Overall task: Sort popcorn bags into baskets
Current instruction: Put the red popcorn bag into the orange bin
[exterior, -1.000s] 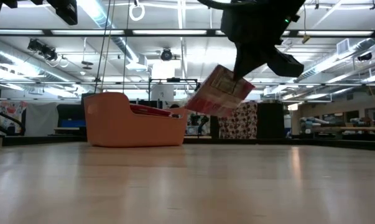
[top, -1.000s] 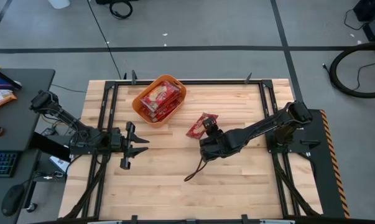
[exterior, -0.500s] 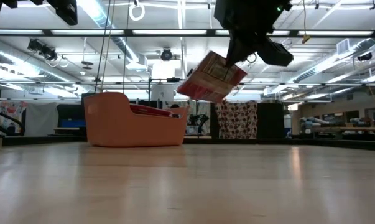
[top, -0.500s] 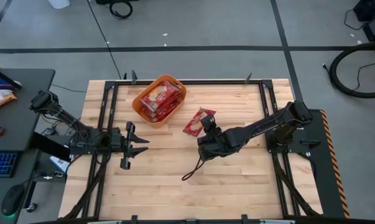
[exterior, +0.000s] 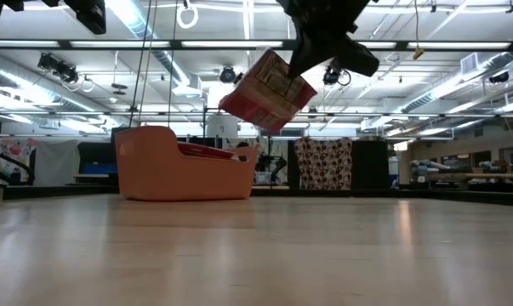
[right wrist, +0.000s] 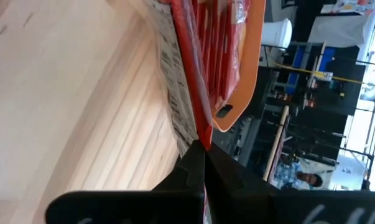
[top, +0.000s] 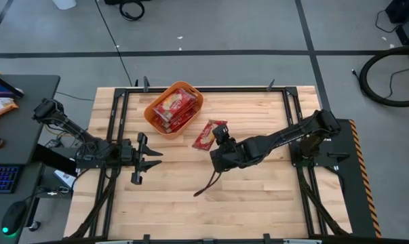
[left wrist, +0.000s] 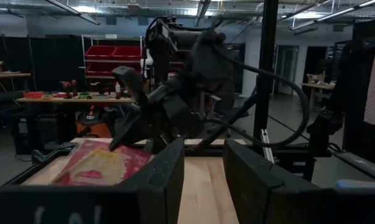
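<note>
A red popcorn bag [top: 206,133] with a yellow-cream picture hangs in the air just right of the orange basket [top: 153,106], carried by my right gripper [top: 218,136]. The low view shows the same bag [exterior: 266,90] tilted, high above the wood. The basket [exterior: 154,163] stands near the table's far edge and holds several red bags [top: 173,108]. My left gripper [top: 150,158] waits open at the table's left side, touching nothing. In the left wrist view the carried bag [left wrist: 103,164] shows beyond my own fingers. My right gripper pinches the bag between its two fingers at one edge [right wrist: 201,139], the end toward the table's right. The fingers come from the right and slant down. The bag is lifted clear of the table, tilted, with its free end [exterior: 236,102] toward the basket.
A dark cable [top: 205,186] trails from my right arm through the air toward the near edge. A black frame [top: 204,89] borders the table. A desk with a keyboard [top: 2,177] and a mouse stands left of the table. Bare wood lies between the arms.
My right gripper has carried the bag toward the table's left and far edge, closer to the basket, and raised it. The bag has stayed pinched and tilted throughout.
</note>
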You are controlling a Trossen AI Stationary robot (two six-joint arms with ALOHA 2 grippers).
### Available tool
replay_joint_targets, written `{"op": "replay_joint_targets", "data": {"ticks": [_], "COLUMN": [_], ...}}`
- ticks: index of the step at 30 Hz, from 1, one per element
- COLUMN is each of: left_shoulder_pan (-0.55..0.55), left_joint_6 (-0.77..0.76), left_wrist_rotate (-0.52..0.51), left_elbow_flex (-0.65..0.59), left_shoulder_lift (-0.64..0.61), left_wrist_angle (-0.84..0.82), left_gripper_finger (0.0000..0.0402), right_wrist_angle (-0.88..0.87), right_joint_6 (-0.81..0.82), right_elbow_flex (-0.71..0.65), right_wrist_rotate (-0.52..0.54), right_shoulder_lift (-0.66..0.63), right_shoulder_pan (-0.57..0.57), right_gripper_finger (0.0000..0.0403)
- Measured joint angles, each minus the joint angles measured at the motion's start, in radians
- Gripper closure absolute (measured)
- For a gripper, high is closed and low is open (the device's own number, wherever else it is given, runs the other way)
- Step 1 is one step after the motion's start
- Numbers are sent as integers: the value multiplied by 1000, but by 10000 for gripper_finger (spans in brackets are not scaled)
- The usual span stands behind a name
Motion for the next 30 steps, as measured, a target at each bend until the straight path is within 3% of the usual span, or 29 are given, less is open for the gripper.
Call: {"op": "replay_joint_targets", "data": {"ticks": [9,30], "left_shoulder_pan": [0,0], "left_joint_6": [0,1], "left_wrist_rotate": [0,0], "left_elbow_flex": [0,0], "left_shoulder_lift": [0,0], "left_wrist_angle": [0,0], "left_gripper_finger": [285,285], "right_wrist_angle": [131,300], "right_joint_6": [-16,-110], "right_elbow_flex": [0,-1], "right_wrist_rotate": [-93,-181], "right_shoulder_lift": [0,2], "right_shoulder_pan": [-73,-135], "right_gripper_finger": [400,400]}}
